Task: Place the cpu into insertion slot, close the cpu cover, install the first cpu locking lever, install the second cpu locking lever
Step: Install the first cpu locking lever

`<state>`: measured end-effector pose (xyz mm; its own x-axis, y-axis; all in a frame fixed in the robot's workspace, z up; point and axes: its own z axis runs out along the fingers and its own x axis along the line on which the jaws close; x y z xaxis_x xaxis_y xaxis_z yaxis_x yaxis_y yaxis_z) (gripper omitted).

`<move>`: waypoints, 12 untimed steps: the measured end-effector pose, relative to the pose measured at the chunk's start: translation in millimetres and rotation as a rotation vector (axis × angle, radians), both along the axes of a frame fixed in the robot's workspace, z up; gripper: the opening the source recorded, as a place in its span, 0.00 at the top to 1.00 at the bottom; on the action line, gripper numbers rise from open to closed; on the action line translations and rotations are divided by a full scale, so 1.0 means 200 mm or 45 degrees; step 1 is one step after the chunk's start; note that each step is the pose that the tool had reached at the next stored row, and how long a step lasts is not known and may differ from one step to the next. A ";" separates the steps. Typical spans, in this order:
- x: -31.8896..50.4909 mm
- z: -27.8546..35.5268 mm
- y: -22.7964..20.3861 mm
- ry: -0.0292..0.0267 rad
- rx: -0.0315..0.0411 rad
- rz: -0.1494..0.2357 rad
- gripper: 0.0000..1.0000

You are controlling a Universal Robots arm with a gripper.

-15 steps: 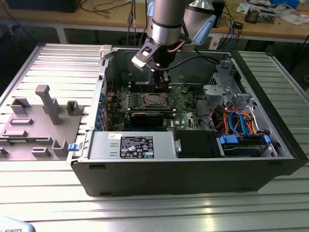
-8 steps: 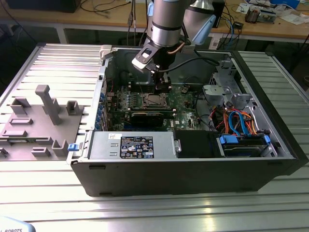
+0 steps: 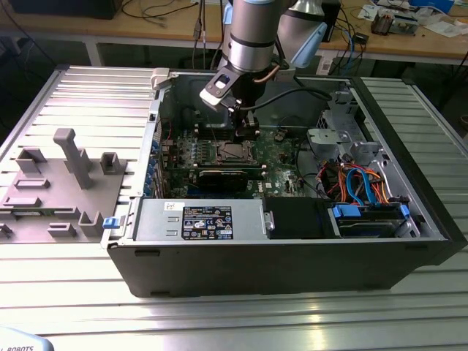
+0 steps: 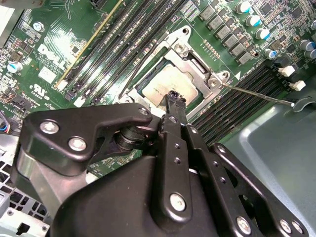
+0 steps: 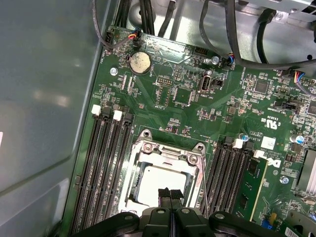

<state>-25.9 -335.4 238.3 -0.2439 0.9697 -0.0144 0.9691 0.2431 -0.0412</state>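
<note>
The gripper (image 5: 170, 196), fingers pressed together, hangs over the chip (image 5: 155, 180) seated mid-board (image 5: 187, 123), cover (image 5: 168, 152) seemingly down, both levers (image 4: 256, 94) apparently unlatched.

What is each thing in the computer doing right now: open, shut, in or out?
cpu: in place, showing through the cover's window.
cpu cover: lying down flat over the cpu.
locking lever: sticking out sideways, looks unlatched.
gripper: shut, tips at the cover's edge.
computer case: open, insides showing.
</note>
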 end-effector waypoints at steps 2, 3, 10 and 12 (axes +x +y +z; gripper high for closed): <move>0.000 -0.001 0.000 0.0000 0.0000 0.001 0.89; 0.000 -0.001 0.000 0.0000 -0.0001 0.002 0.89; 0.000 -0.001 0.000 0.0000 0.0000 0.027 0.89; 0.000 -0.001 0.000 0.0000 0.0001 0.037 0.89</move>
